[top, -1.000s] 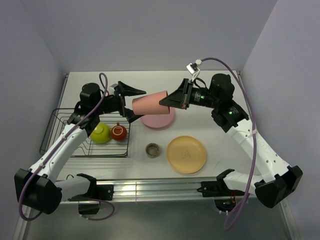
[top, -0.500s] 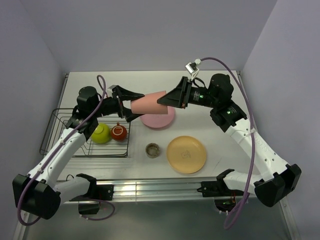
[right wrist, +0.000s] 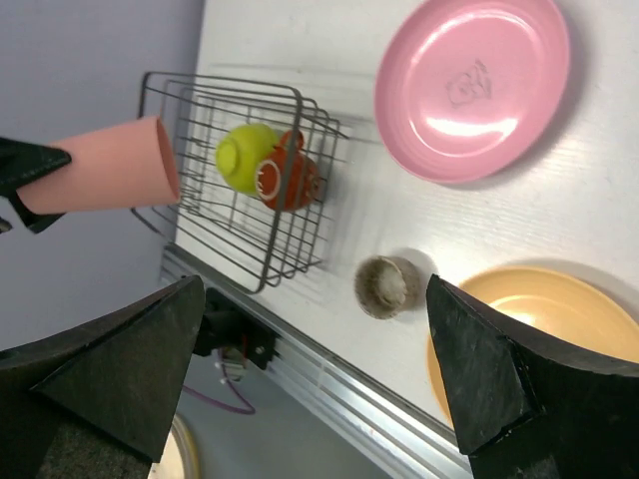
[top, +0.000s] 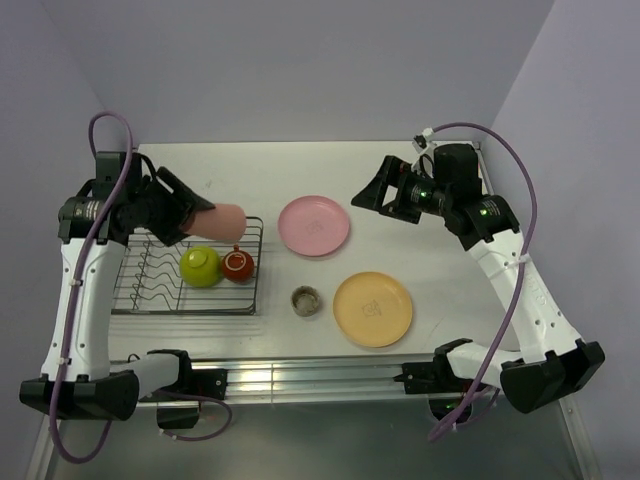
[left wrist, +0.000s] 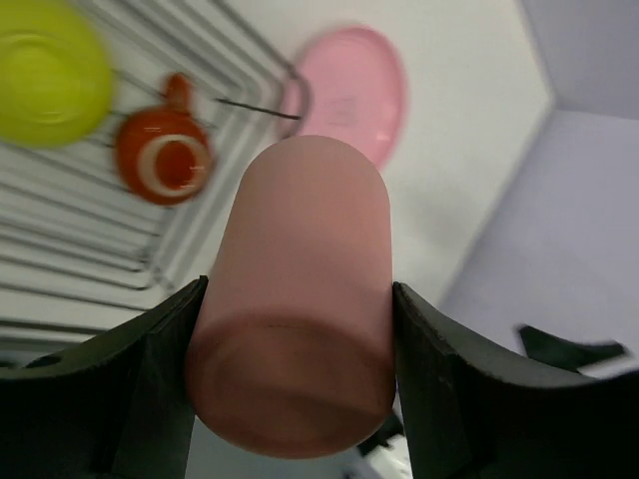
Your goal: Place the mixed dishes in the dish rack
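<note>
Starting at the left edge of the desk, your left gripper (top: 197,217) is pinching the pink cup (top: 224,217) between both fingers. The cup lies sideways in the air over the far side of the dish rack (top: 140,282). That rack sits by the left edge, toward the front. In its right half, the green bowl (top: 201,266) and the red mug (top: 238,264) sit just beside each other. Right of the rack, the small grey cup (top: 306,299) stands near the front edge. The pink plate (top: 314,225) lies mid-desk, and the yellow plate (top: 372,308) lies nearer the front. Your right gripper (top: 372,187) hangs spread wide, holding nothing, toward the far right corner.
</note>
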Robot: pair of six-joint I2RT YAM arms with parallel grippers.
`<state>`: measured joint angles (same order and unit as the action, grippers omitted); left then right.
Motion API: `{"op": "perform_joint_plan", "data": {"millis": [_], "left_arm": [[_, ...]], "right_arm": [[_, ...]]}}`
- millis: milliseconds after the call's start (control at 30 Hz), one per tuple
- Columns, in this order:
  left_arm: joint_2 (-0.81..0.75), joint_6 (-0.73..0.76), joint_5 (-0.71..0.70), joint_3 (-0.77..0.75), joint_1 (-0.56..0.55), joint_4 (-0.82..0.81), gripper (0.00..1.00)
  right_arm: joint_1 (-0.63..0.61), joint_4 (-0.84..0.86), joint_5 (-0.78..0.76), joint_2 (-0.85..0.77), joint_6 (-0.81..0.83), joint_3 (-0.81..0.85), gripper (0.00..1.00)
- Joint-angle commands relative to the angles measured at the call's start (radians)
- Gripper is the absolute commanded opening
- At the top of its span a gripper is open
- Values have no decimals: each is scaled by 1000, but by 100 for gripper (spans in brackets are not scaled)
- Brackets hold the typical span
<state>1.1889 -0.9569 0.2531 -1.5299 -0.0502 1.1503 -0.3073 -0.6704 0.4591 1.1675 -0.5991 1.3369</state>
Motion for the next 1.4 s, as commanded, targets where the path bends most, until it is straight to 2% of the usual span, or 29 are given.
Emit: {"op": "perform_joint_plan", "data": {"millis": [0,133,167,300,400,433,500,667,867,900,933,1000,1067,1200,1233,1367], "left_arm": [[-46,178,-227,49,-4,226,0],[-106,182,-247,157,-4,226,0],[-123,185,-303,184,-4,224,0],[-132,211,-376,241,-5,223,0],[-118,213,-429,274,-16,223,0],[-104,216,-443,275,-17,220,0],[-94,224,-466,278,-17,206,0],[-48,245,-465,329,-19,151,0],[-15,242,-414,427,-27,75,2],[-11,238,-416,438,-30,71,4],[0,237,-423,454,-31,65,11],[5,233,-428,467,-33,51,18],[9,231,-430,481,-33,45,29],[12,225,-428,502,-34,28,41],[11,225,-428,510,-34,26,50],[3,211,-417,525,-39,8,48]], "right_arm": [[0,-127,-62,-9,97,70,100],[-1,-170,-45,23,122,64,100],[-1,-173,-39,27,127,56,100],[-35,-185,-2,63,189,30,98],[-168,-241,-149,107,229,71,98],[-232,-254,-180,118,229,77,98],[-266,-245,-188,133,210,64,98],[-302,-163,-131,146,171,-4,98],[-368,-124,-149,216,176,-59,97],[-377,-117,-152,227,179,-62,97],[-388,-112,-160,236,180,-65,97],[-412,-84,-163,259,180,-77,97],[-426,-75,-157,293,179,-76,97],[-470,-51,-169,346,185,-65,97],[-473,-46,-171,356,186,-64,97],[-490,-38,-175,400,194,-56,97]]}}
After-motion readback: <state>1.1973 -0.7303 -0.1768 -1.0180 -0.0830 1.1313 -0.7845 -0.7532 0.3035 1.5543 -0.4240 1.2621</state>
